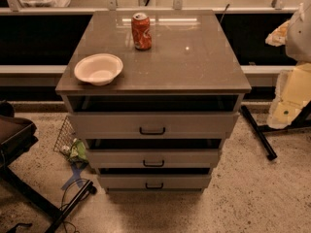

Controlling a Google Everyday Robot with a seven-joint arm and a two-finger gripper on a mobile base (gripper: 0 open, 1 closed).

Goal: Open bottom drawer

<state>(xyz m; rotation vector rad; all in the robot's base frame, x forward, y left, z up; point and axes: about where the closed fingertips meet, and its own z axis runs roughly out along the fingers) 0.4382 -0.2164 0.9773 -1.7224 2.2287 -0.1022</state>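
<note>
Three-drawer cabinet: its bottom drawer faces open floor at six o'clock. Wire basket at nine, black pole at three. The gripper hangs at three o'clock; whether it is clenched, I cannot tell.

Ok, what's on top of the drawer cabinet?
A white bowl sits at the front left and an upright orange can near the back. The spot behind the can is hidden. The gripper hangs at the right edge, away from the bottom drawer.

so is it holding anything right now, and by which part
Nothing that shows. The gripper is up at the right edge of the view, apart from the cabinet, and the handle of the bottom drawer is untouched.
</note>
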